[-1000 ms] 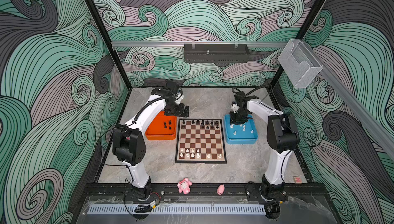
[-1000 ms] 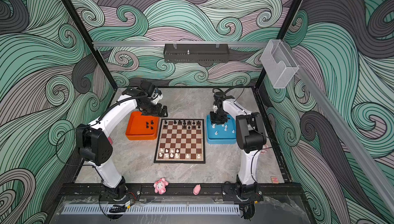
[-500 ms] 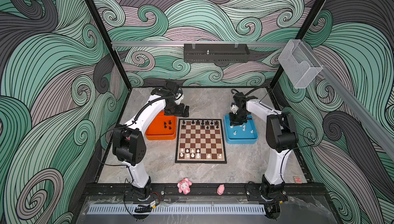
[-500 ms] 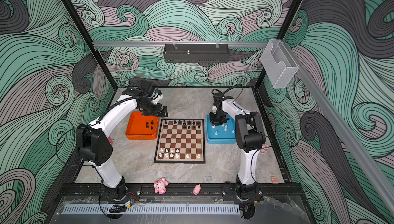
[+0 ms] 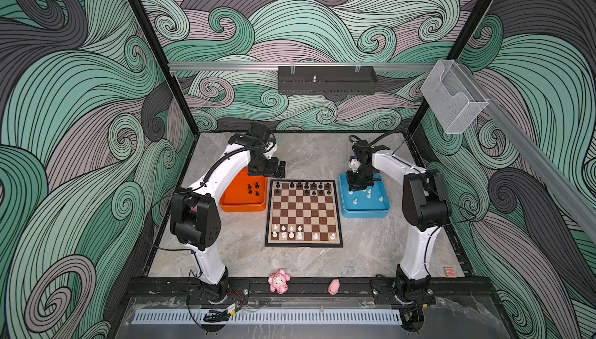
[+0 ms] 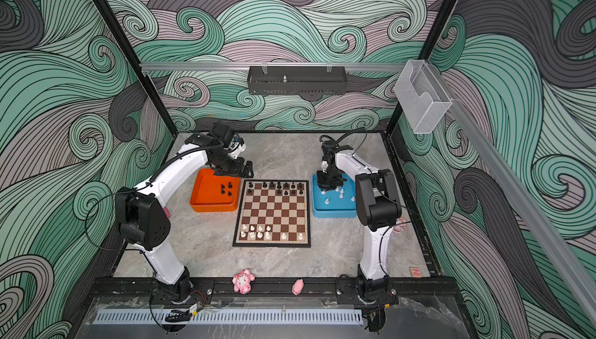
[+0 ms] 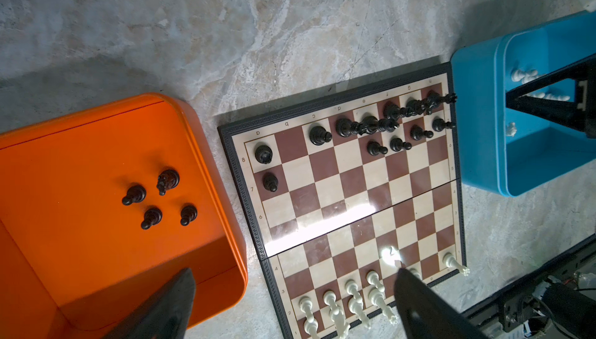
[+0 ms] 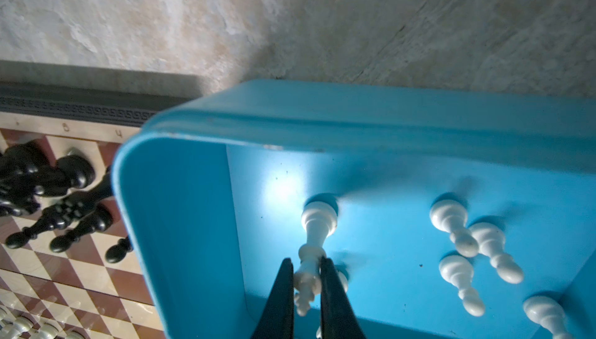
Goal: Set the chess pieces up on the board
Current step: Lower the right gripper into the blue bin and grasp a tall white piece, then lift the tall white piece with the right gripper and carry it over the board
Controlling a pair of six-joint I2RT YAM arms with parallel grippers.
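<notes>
The board point(image 5: 303, 212) lies flat at the middle of the marble table point(image 5: 364, 250); black chess pieces point(image 5: 306, 186) stand along its two far rows, crowded toward the right with gaps on the left; white chess pieces point(image 5: 290, 231) stand on its two near rows, bunched at the left, with two singles further right on the nearest row.

Just left of the board's far half sits the orange tray point(image 5: 237, 207); four loose black pieces point(image 7: 134, 194) stand close together on its floor, toward the side next to the board, and the rest of the floor is bare. Just right of the board's far half sits the blue tray point(image 5: 364, 213); a handful of white pieces point(image 8: 450, 218) stand scattered in it.

The right gripper point(image 8: 306, 261) reaches down into the far-left part of the blue tray; its fingers press on both sides of the upper part of a tall white piece point(image 8: 317, 224), whose base looks to be on the tray floor.

The left gripper point(image 7: 293, 270) hangs above the gap between the orange tray and the board's far-left corner; its jaws are spread wide and hold nothing.

Two pink toys point(image 5: 279, 282) lie by the near rail.
</notes>
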